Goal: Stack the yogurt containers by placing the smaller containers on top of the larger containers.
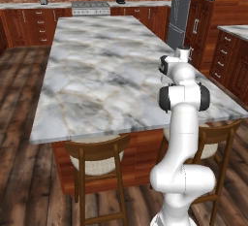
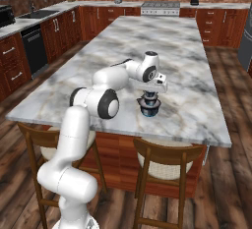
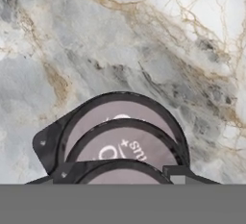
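Observation:
On the marble island the larger container [image 2: 149,109] stands as a squat dark blue cup near the front right edge. A middle-sized container sits directly over it, and the smallest container is above that, between my fingers. My gripper [image 2: 150,95] points straight down and is shut on the smallest container. From the hand view I look down on the larger container's pale lid [image 3: 120,110] with its dark rim and side tab. The smallest container's round top [image 3: 124,172] lies close in front, centred over it, between my gripper's [image 3: 121,179] dark fingertips. I cannot tell whether the three cups touch.
The island top [image 2: 162,51] stretches bare toward the far end. Its front edge [image 2: 147,137] runs just below the cups, with two wooden stools [image 2: 167,161] tucked under it. In the left base view my own arm [image 1: 183,94] hides the cups.

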You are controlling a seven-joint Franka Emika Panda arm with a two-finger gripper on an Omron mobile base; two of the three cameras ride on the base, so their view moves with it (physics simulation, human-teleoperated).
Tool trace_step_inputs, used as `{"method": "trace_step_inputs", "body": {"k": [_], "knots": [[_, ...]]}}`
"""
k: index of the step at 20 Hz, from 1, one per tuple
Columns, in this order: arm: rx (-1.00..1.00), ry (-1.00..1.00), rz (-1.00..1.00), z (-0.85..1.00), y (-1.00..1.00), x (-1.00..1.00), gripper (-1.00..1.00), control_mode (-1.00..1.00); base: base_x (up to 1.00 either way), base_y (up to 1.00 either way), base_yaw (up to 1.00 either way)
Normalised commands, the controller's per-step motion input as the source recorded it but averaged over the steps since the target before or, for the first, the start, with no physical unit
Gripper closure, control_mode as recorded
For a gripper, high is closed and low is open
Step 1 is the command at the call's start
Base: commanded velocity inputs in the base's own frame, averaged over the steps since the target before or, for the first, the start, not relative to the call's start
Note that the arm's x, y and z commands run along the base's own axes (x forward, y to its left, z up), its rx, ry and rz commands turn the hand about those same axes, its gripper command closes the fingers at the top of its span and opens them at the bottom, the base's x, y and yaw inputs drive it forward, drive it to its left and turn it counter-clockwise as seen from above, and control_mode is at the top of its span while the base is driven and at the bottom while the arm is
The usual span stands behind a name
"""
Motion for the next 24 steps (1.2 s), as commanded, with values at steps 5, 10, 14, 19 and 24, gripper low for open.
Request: {"method": "trace_step_inputs", "body": {"k": [5, 10, 14, 19, 24], "knots": [[0.00, 0.00, 0.00, -0.02, 0.00, 0.08, 1.00, -1.00, 0.00, 0.00, 0.00], [0.00, -0.02, 0.00, -0.06, 0.00, 0.12, 1.00, -1.00, 0.00, 0.00, 0.00], [0.00, -0.01, 0.00, -0.05, 0.00, 0.08, 1.00, -1.00, 0.00, 0.00, 0.00], [0.00, 0.00, 0.00, -0.13, -0.02, -0.26, 1.00, -1.00, 0.00, 0.00, 0.00], [0.00, 0.00, 0.00, -0.04, 0.00, -0.11, 1.00, -1.00, 0.00, 0.00, 0.00]]}}
